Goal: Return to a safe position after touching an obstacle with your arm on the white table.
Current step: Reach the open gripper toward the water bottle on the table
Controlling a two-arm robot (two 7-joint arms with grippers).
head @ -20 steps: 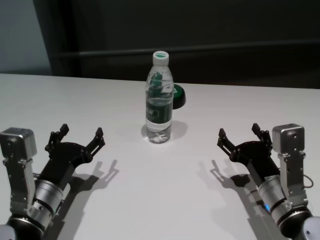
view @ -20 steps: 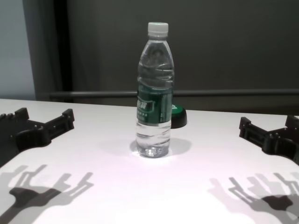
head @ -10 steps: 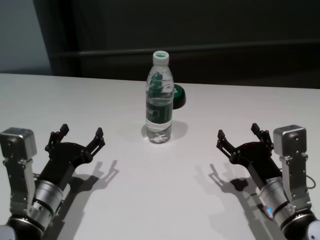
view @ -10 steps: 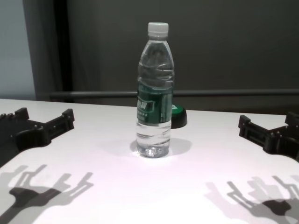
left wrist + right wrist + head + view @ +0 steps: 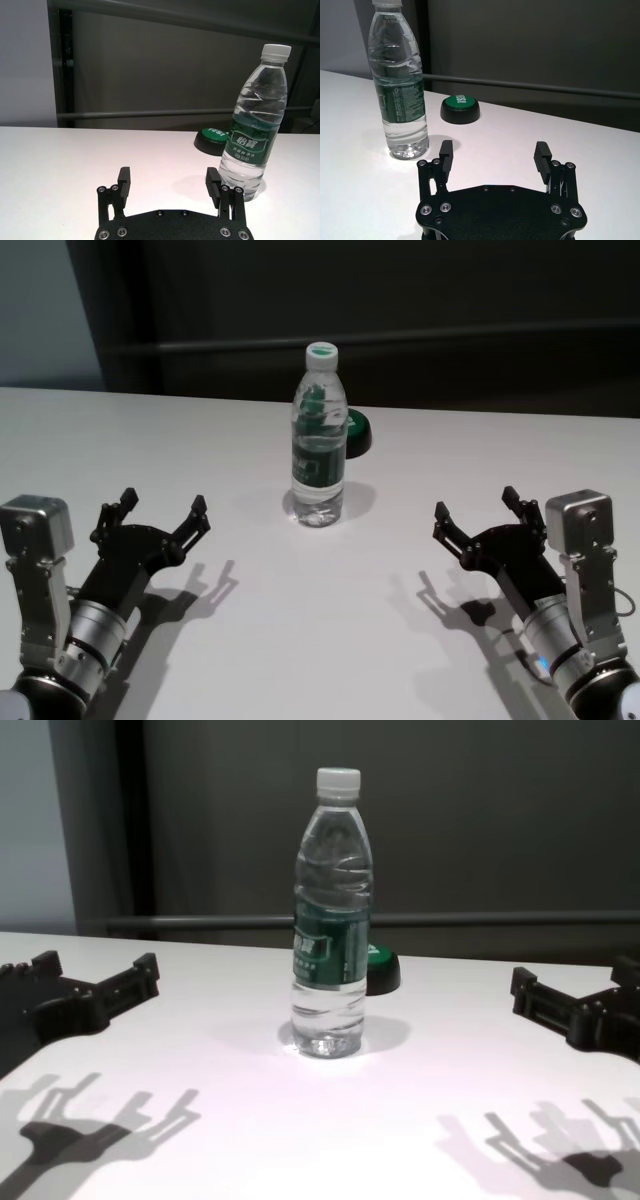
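The obstacle, a clear water bottle (image 5: 319, 440) with a white cap and green label, stands upright near the middle of the white table (image 5: 300, 620). It also shows in the chest view (image 5: 331, 920). My left gripper (image 5: 163, 502) hovers open at the near left, well short of the bottle (image 5: 252, 135), with nothing between its fingers. At the near right my right gripper (image 5: 476, 502) is open and empty too, apart from the bottle (image 5: 400, 90). Neither arm touches the bottle.
A low black round button with a green top (image 5: 357, 432) sits just behind the bottle, to its right. A dark wall with a horizontal rail runs along the table's far edge. Both grippers cast shadows on the near tabletop (image 5: 330, 1120).
My right gripper has drawn back slightly toward the table's near edge. The left arm and the bottle have not moved.
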